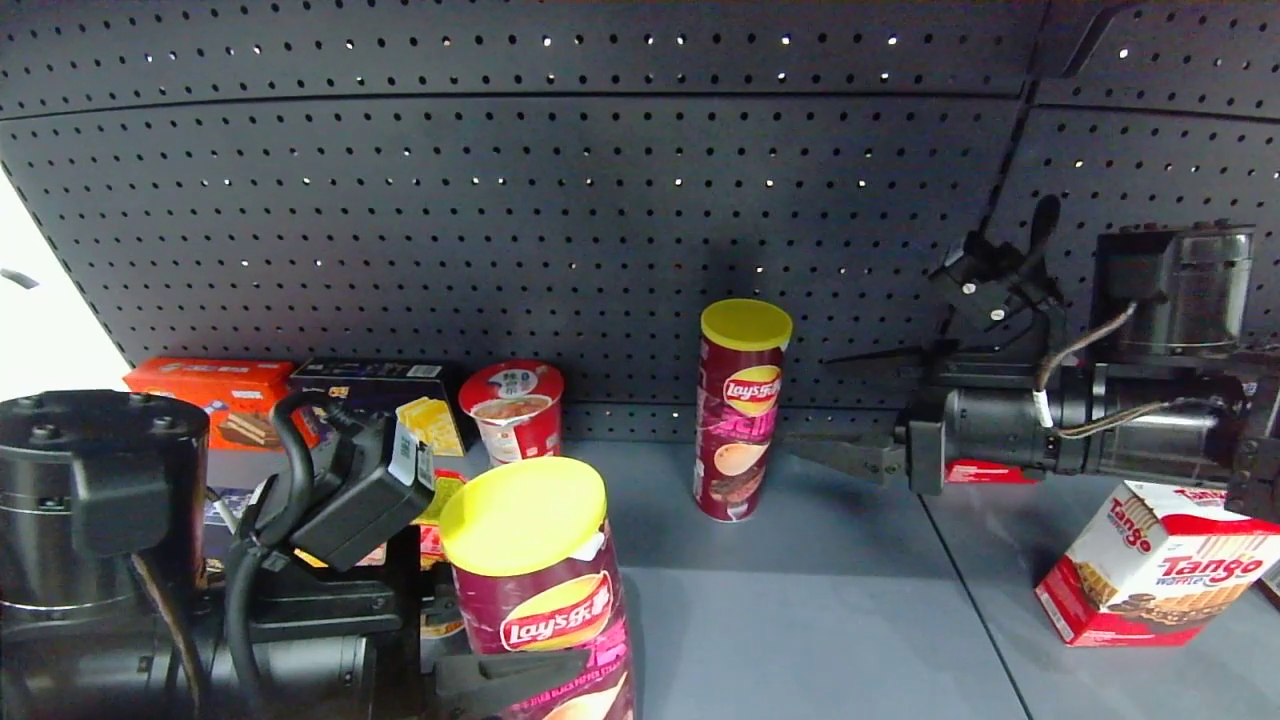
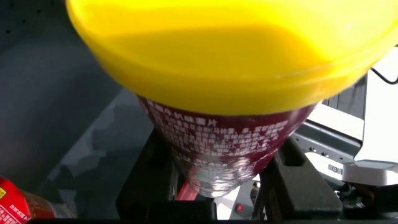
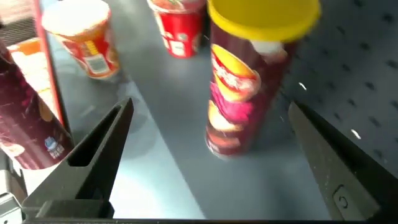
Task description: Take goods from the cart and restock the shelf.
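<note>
Far left, at the back of the shelf [image 1: 820,600], I see an orange biscuit box [image 1: 215,395] and a dark box [image 1: 380,385] beside it. My left pincer [image 2: 221,186] is clamped on a yellow-lidded chips can [image 1: 530,580], which is upright at the front left. Behind it a red noodle cup [image 1: 512,410] stands by the pegboard [image 1: 600,200]. Mid-shelf, near the back, a second chips can [image 1: 742,410] stands upright. My right pincer [image 1: 850,405] is spread wide just right of that can, with the fingers aimed at it and a gap between. A wafer box [image 1: 1150,575] sits far right.
</note>
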Controlling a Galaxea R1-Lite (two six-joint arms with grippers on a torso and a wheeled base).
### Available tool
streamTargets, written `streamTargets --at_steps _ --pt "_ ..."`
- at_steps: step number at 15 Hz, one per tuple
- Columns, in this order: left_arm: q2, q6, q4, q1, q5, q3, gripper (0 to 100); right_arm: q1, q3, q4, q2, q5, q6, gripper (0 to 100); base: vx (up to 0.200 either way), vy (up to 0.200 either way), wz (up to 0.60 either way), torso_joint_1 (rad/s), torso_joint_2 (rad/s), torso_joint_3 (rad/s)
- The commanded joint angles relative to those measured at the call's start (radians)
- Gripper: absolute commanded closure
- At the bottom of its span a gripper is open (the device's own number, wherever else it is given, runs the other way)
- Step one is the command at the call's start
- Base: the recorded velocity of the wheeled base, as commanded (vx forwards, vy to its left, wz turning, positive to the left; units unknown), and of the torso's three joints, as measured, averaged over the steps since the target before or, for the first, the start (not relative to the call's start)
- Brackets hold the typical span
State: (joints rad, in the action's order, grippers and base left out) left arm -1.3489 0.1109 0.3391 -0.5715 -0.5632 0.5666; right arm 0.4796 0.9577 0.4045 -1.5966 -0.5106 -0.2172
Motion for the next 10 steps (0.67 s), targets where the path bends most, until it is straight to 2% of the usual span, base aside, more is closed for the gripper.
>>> streamTargets --at_steps 1,4,10 --pt "-0.001 0.0 -0.005 -0.001 0.0 -0.002 100 -0.006 0.004 0.03 -0.071 -0.028 -0.001 0 0.0 0.0 0.0 0.0 0.0 0.0" --pt "-0.001 0.0 -0.005 -0.001 0.0 -0.002 100 -0.009 0.052 0.062 -0.141 -0.075 -0.001 0 0.0 0.0 0.0 0.0 0.0 0.0" --pt "-0.001 0.0 -0.005 0.004 0.0 -0.004 100 -0.009 0.127 0.076 -0.229 -0.077 -0.001 0 0.0 0.0 0.0 0.0 0.0 0.0"
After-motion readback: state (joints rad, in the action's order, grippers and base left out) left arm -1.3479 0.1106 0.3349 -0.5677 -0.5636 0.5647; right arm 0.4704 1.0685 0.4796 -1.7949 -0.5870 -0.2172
